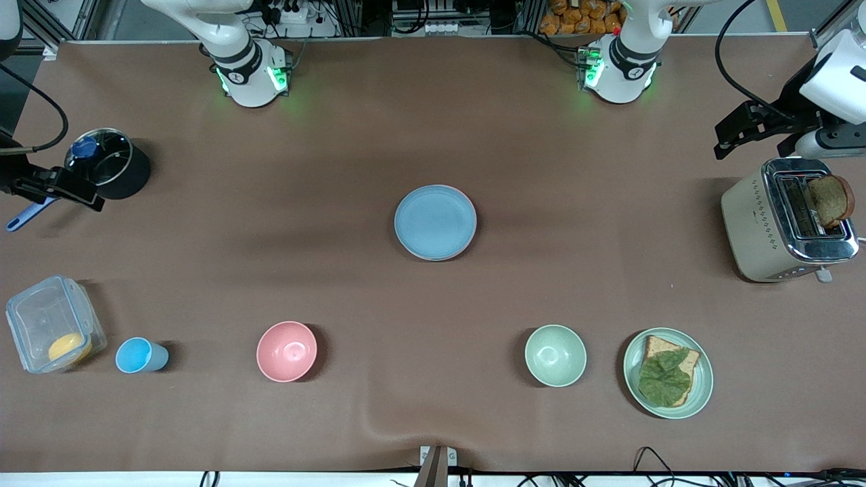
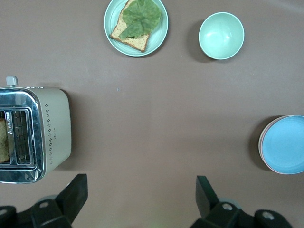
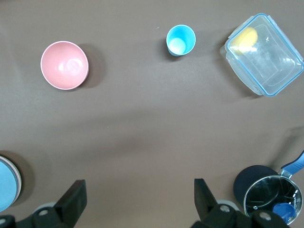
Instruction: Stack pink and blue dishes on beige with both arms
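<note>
Now: left gripper [image 2: 137, 202] fingers spread wide, holding nothing, up beside the toaster [image 1: 788, 220]. Right gripper [image 3: 137, 202] likewise wide and empty, over the pot [image 1: 108, 164]. Blue plate [image 1: 435, 222] tops the stack mid-table; a pink rim [image 1: 468, 200] shows beneath, beige plate hidden. Stack looks finished. Risk: an arm sweeping low could nudge the slightly offset plates. Bare cloth rings the stack; bowls sit well apart.
</note>
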Robot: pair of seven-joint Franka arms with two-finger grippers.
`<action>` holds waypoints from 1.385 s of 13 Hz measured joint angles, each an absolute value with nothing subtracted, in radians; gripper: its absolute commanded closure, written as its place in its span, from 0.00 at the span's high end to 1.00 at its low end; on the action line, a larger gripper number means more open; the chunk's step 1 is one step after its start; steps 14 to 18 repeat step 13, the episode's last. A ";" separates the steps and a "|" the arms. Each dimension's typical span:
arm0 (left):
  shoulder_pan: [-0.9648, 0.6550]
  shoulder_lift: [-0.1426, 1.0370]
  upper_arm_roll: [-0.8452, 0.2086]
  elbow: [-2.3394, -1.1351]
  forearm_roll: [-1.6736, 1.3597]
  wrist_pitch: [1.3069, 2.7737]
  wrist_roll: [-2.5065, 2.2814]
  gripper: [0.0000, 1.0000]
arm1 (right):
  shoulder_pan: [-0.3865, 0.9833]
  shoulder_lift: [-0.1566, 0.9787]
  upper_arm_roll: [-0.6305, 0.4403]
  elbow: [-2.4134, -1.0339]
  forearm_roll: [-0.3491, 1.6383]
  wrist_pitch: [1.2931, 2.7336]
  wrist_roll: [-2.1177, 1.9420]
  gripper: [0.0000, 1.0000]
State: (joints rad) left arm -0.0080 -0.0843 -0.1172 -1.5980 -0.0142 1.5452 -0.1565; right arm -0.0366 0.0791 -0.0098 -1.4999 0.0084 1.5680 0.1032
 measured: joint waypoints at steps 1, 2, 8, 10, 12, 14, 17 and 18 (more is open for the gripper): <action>-0.007 -0.084 -0.116 -1.598 -0.014 1.546 -0.157 1.00 | -0.037 0.080 -0.010 -1.500 0.008 1.568 0.103 1.00; -0.003 -0.084 -0.115 -1.597 -0.014 1.547 -0.157 1.00 | -0.037 0.080 -0.010 -1.500 0.008 1.568 0.103 1.00; 0.025 -0.085 -0.113 -1.583 -0.014 1.548 -0.155 1.00 | -0.036 0.081 -0.009 -1.500 0.008 1.569 0.103 1.00; 0.025 -0.084 -0.115 -1.583 -0.014 1.547 -0.155 1.00 | -0.036 0.081 -0.009 -1.500 0.008 1.569 0.103 1.00; 0.025 -0.084 -0.115 -1.583 -0.014 1.547 -0.155 1.00 | -0.036 0.081 -0.008 -1.500 0.008 1.569 0.103 1.00; 0.025 -0.084 -0.115 -1.583 -0.014 1.547 -0.155 1.00 | -0.036 0.081 -0.008 -1.500 0.008 1.569 0.103 1.00; 0.025 -0.084 -0.115 -1.583 -0.014 1.547 -0.155 1.00 | -0.036 0.081 -0.008 -1.500 0.008 1.569 0.103 1.00; 0.025 -0.084 -0.115 -1.583 -0.014 1.547 -0.155 1.00 | -0.036 0.081 -0.008 -1.500 0.008 1.569 0.103 1.00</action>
